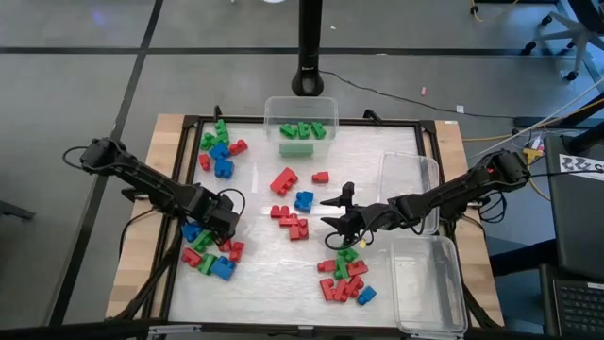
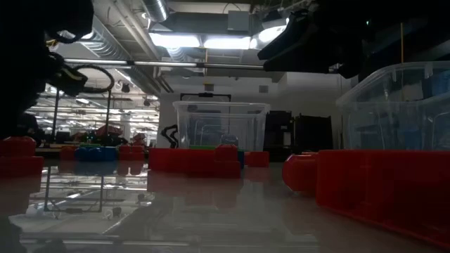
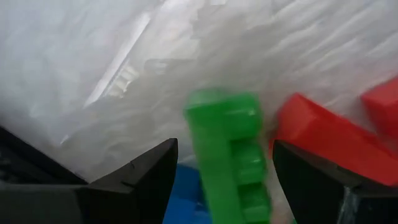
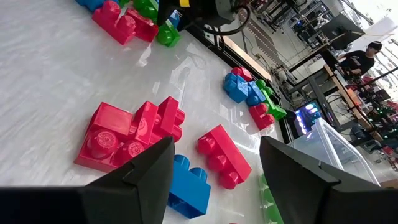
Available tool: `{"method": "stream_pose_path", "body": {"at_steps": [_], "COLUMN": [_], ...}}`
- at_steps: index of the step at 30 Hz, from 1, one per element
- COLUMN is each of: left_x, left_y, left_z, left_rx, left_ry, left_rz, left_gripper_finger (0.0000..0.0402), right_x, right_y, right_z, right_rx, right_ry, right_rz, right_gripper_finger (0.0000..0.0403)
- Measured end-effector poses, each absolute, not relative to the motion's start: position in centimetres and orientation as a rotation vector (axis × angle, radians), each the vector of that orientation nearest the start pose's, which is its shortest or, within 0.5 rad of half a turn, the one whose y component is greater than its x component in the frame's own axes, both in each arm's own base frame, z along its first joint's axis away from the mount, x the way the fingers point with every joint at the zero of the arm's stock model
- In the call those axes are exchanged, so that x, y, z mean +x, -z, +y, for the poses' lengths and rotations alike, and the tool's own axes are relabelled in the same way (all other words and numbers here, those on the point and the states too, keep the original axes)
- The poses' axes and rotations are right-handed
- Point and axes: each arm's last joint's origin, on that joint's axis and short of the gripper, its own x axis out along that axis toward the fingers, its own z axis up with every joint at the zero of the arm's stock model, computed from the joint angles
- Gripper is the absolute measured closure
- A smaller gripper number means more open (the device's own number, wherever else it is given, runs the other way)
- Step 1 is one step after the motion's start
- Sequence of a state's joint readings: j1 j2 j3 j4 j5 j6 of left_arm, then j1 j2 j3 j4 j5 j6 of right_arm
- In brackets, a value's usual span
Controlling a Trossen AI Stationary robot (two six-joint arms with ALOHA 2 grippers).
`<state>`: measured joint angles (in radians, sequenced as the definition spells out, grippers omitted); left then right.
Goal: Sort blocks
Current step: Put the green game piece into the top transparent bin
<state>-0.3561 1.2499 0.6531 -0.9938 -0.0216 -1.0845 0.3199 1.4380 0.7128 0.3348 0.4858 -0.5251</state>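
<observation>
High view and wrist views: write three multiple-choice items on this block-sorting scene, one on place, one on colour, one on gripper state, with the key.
1. Where is the left gripper?
A. Over the block pile at the table's left front
B. Inside the far tub
C. Off the table

2. What colour are the blocks in the far tub?
A. Red
B. Green
C. Blue

3. How does the right gripper stand?
A. Shut on a red block
B. Open, holding nothing
C. Out of view

Key: 1 A, it hangs over that pile. 2 B, only green blocks lie inside. 3 B, its fingers spread apart over bare table.

Red, green and blue studded blocks (image 1: 289,220) in scattered clusters across the table, several green in the far tub (image 1: 272,111).
</observation>
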Motion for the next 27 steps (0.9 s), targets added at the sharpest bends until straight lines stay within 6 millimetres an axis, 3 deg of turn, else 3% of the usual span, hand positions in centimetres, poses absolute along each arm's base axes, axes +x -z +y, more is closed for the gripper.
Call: {"method": "stream_pose_path", "body": {"at_steps": [8, 16, 27], "left_x": [15.8, 14.9, 14.8], "left_y": [-15.0, -13.7, -13.6], "left_z": [-6.0, -5.6, -5.6], "left_rx": [-0.615, -0.607, -0.564], "left_ry": [-0.525, -0.569, -0.549], "left_rz": [1.479, 1.496, 1.499], "left_gripper_finger": [0.0151, 0.0154, 0.0241], "right_x": [28.4, 28.4, 28.4], "right_y": [-21.2, -21.2, -21.2], "right_z": [8.0, 8.0, 8.0], "right_rx": [-0.672, -0.673, -0.674], "right_ry": [0.065, 0.066, 0.066], "right_rz": [0.398, 0.398, 0.398], "right_gripper_finger": [0.0169, 0.0169, 0.0169]}}
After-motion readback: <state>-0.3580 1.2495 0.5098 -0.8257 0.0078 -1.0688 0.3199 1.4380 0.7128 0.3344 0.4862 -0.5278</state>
